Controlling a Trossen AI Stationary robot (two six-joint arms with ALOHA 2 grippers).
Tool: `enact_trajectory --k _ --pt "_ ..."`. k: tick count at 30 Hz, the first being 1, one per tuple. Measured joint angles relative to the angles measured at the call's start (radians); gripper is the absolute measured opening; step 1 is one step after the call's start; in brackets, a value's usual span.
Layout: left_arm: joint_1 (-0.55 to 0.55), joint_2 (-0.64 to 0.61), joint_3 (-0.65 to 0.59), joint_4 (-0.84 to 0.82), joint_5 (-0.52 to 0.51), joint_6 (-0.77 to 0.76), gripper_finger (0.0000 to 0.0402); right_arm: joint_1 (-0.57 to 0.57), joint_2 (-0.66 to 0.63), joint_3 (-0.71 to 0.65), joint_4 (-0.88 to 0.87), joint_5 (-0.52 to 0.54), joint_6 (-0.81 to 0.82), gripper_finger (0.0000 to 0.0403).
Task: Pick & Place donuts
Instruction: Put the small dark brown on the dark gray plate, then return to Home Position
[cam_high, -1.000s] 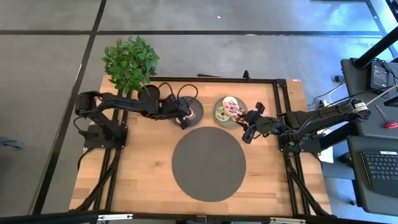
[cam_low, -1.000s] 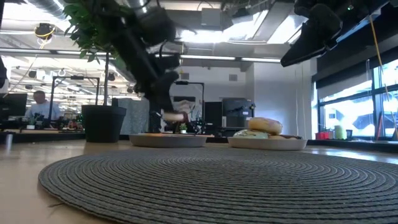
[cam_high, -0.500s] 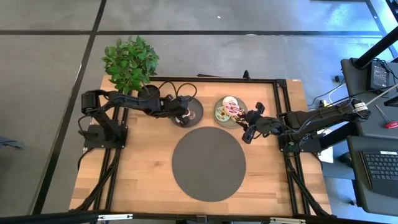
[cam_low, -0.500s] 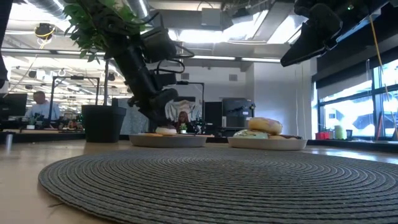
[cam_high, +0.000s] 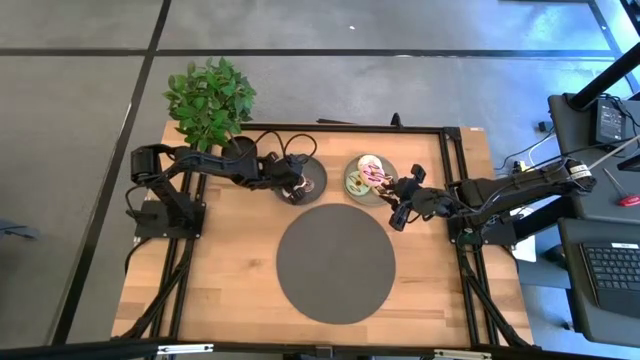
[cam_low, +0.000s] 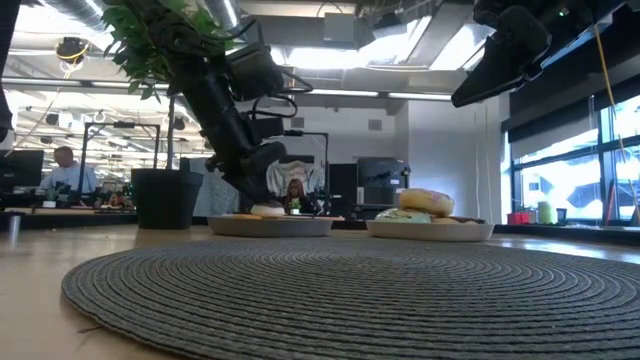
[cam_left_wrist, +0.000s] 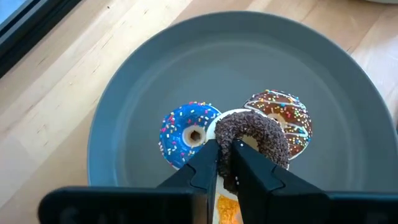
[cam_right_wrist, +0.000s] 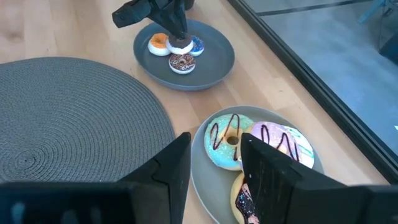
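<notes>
A grey plate (cam_high: 318, 170) at the far left holds a blue sprinkled donut (cam_left_wrist: 189, 134), a brown sprinkled donut (cam_left_wrist: 287, 121) and an orange donut (cam_right_wrist: 160, 42). My left gripper (cam_high: 294, 188) (cam_left_wrist: 227, 155) reaches down into this plate, shut on a chocolate-crumb donut (cam_left_wrist: 258, 138). A second grey plate (cam_right_wrist: 202, 180) to its right carries a light-blue drizzled donut (cam_right_wrist: 227, 140), a pink drizzled one (cam_right_wrist: 283, 143) and another donut (cam_right_wrist: 244, 199). My right gripper (cam_high: 400, 215) (cam_right_wrist: 217, 168) hangs open above that plate's near right side, touching nothing. My left gripper pinches the chocolate-crumb donut's ring (cam_left_wrist: 227, 177) on the side nearest the wrist. One finger (cam_left_wrist: 208, 163) is on the ring's outer edge and the other stands by its hole. The fingers slant down from the table's left. The donut rests on the donuts beneath it.
A large dark round woven mat (cam_high: 335, 262) lies on the near middle of the wooden table. A potted plant (cam_high: 210, 100) stands at the far left corner, close behind my left arm. Black frame rails run along the table's edges.
My left gripper has sunk toward the left plate with the chocolate-crumb donut, which hung clear above the plate a second ago and now sits among the donuts there. Over the last half second the arm has kept still.
</notes>
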Motion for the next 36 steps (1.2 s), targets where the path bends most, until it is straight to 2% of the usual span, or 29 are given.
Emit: enact_trajectory --k 16,25,28,32,36 --pt "0.001 -0.013 0.0 -0.011 -0.005 -0.002 0.012 0.0 0.0 0.0 0.0 0.0 0.0 0.0142" --pt "0.001 -0.084 0.0 -0.018 -0.007 -0.001 0.0121 0.0 0.0 0.0 -0.002 0.0 0.0 0.0142" --pt "-0.007 -0.127 0.0 -0.024 0.028 0.001 0.0119 0.001 0.0 0.0 -0.005 -0.014 0.012 0.0142" --pt "-0.067 -0.222 -0.03 -0.017 0.105 0.063 0.012 0.078 -0.008 -0.107 0.182 -0.1 0.004 0.0142" --pt "-0.145 -0.368 -0.147 0.129 0.1 0.077 0.0121 0.134 -0.058 -0.241 0.33 -0.077 0.01 0.0142"
